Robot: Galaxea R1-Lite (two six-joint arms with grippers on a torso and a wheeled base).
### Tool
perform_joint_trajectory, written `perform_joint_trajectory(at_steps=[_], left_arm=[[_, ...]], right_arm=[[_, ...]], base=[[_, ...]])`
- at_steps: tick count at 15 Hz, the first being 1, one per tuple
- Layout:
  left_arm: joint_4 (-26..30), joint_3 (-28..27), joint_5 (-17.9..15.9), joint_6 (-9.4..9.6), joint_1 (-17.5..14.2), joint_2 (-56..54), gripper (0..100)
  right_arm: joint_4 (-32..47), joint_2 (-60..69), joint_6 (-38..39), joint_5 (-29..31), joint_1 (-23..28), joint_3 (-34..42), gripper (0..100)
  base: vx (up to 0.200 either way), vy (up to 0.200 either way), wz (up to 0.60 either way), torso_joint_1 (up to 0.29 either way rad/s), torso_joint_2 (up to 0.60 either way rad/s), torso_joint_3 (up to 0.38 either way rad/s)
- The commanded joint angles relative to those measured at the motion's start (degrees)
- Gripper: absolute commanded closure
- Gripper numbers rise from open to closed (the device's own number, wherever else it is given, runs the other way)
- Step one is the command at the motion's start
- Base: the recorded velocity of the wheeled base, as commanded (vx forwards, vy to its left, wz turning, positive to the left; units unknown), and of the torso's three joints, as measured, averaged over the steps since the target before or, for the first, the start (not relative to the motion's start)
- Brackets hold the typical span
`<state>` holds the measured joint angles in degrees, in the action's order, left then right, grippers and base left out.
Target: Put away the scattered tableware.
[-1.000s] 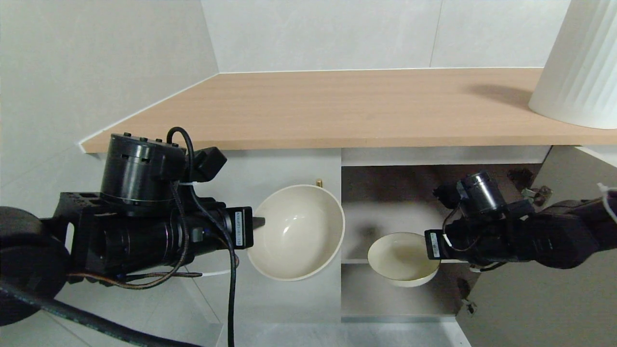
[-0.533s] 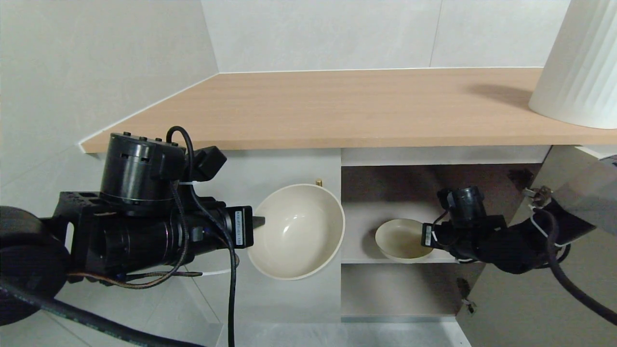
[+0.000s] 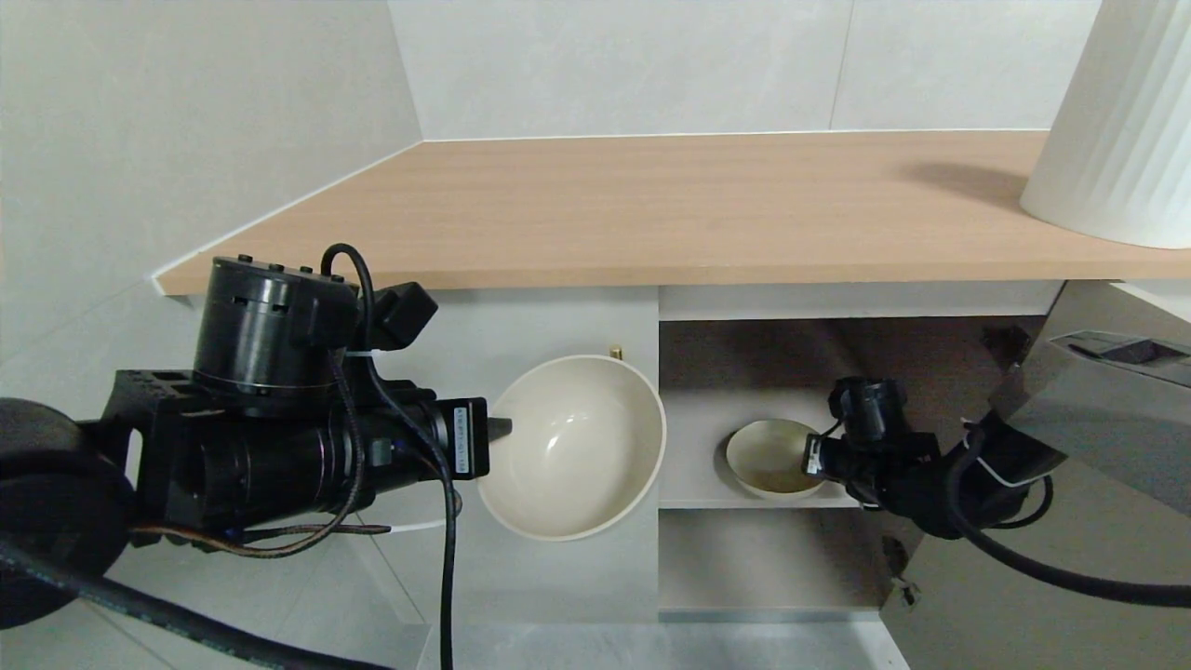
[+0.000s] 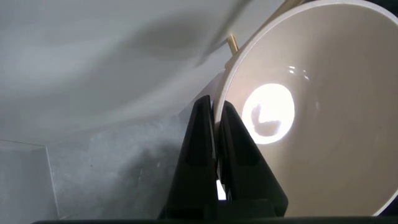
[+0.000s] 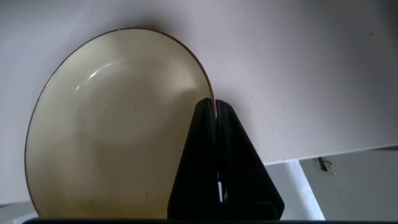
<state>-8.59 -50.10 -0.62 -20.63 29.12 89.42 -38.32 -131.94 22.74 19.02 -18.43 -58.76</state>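
A large cream bowl (image 3: 572, 447) hangs in front of the shut left cabinet door, tilted with its hollow toward the camera. My left gripper (image 3: 498, 429) is shut on its rim, and the left wrist view has the fingers (image 4: 202, 134) pinching the bowl's edge (image 4: 298, 112). A smaller yellowish bowl (image 3: 770, 458) sits on the shelf (image 3: 693, 414) inside the open right cabinet. My right gripper (image 3: 814, 458) is shut on its rim, reaching into the cabinet. In the right wrist view this small bowl (image 5: 118, 124) lies flat on the shelf, its edge clamped between the fingers (image 5: 202, 124).
A bare wooden countertop (image 3: 670, 205) spans above the cabinet. A white ribbed container (image 3: 1117, 130) stands on it at the far right. The open cabinet door (image 3: 1089, 409) hangs at the right beside my right arm. A small brass knob (image 3: 615, 352) sits on the shut door.
My right arm has carried the small bowl deeper into the cabinet and set it on the shelf. The left arm and the large bowl have not moved.
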Motion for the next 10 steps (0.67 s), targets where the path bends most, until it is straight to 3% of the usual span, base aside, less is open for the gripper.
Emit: perform_joint_trajectory(at_steps=[1, 10], left_arm=[[-0.1, 0.0, 0.0, -0.03, 0.1, 0.1, 100], [-0.1, 0.0, 0.0, -0.03, 0.0, 0.2, 100]], right_arm=[[0.0, -2.4, 0.1, 0.2, 0.0, -1.4, 100], [0.0, -6.2, 0.2, 3.0, 0.1, -6.0, 100]], base=[[0.000, 0.000, 0.00, 0.000, 0.00, 0.000], [0.000, 0.000, 0.00, 0.000, 0.00, 0.000]])
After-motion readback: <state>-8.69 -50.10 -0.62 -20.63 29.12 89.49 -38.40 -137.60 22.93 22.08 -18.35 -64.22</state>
